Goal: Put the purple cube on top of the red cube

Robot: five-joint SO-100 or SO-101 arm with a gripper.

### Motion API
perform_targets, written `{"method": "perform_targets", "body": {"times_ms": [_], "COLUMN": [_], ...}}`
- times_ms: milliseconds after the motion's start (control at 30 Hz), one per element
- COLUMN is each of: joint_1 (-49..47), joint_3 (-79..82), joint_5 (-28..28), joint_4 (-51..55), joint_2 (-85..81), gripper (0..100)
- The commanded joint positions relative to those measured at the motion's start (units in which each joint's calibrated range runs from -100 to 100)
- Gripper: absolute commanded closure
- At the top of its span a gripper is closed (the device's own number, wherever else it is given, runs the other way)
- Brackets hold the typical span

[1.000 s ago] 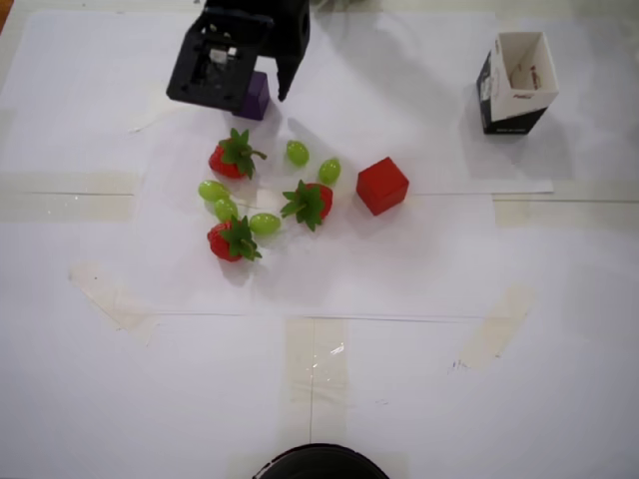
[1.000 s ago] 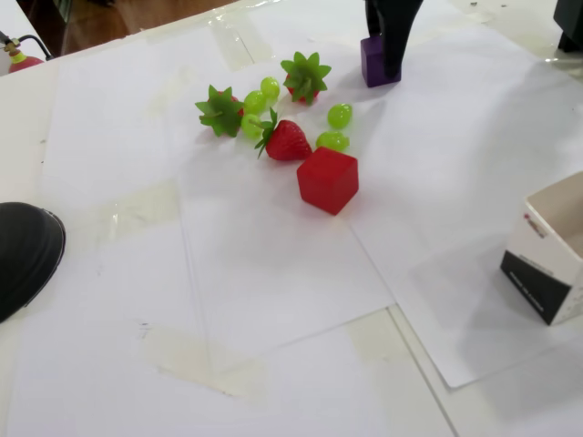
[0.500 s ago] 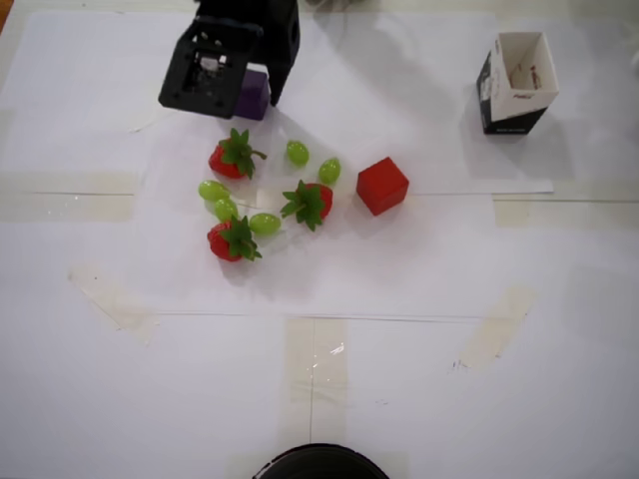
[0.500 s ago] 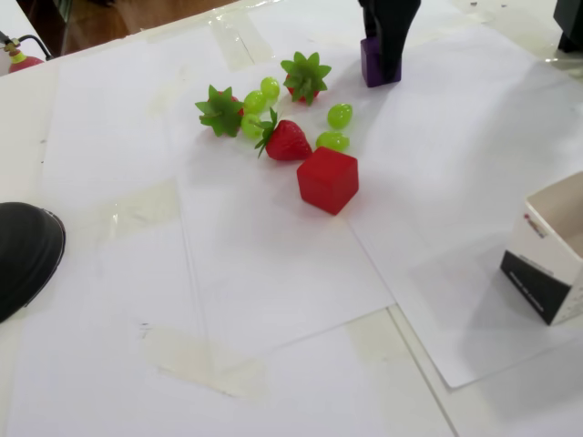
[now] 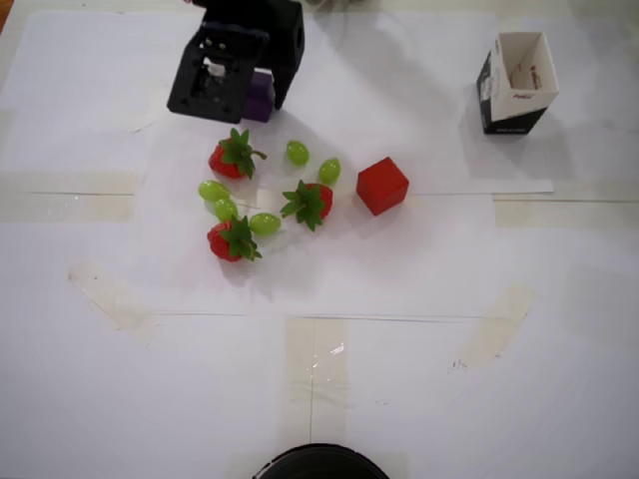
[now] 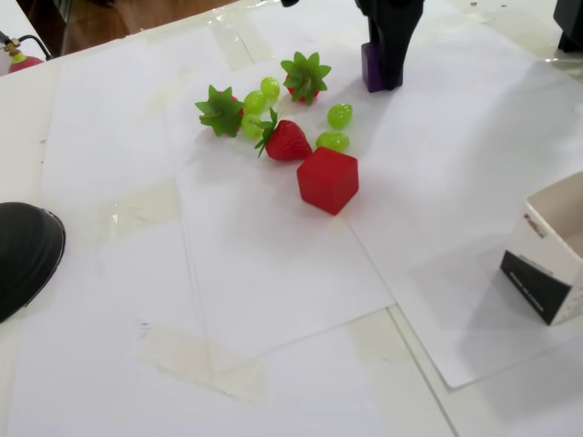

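Purple cube (image 5: 262, 97) sits on the white tabletop (image 5: 419, 379) at the far edge, half hidden under our black gripper (image 6: 387, 77); we cannot tell whether the fingers clamp it. Red cube (image 6: 327, 179) rests apart, beside strawberries (image 6: 286, 139) and grapes (image 5: 298, 152). A small box (image 5: 516, 80) stands off to one side.

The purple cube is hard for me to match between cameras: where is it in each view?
Overhead view: purple cube upper left, mostly under the black gripper.
Fixed view: top centre-right, partly behind the gripper.
Shared landmark: the red cube beside the strawberries.
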Motion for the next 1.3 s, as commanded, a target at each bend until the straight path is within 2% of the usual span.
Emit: {"method": "perform_targets", "body": {"times_ms": [0, 267, 467, 700, 1067, 1267], "joint_1": [-0.31, -0.09, -0.17, -0.97, -11.05, -17.08], "joint_3": [0.0, -1.0, -7.64, -24.46, -54.1, -65.64], "joint_5": [-0.29, 0.93, 2.25, 4.0, 5.52, 5.23], "joint_4": [-0.37, 0.77, 6.98, 19.97, 26.92, 26.92], "joint_2": [-0.67, -1.53, -3.94, -3.6, 9.3, 16.44], "gripper": [94, 97, 97, 97, 97, 98]}}
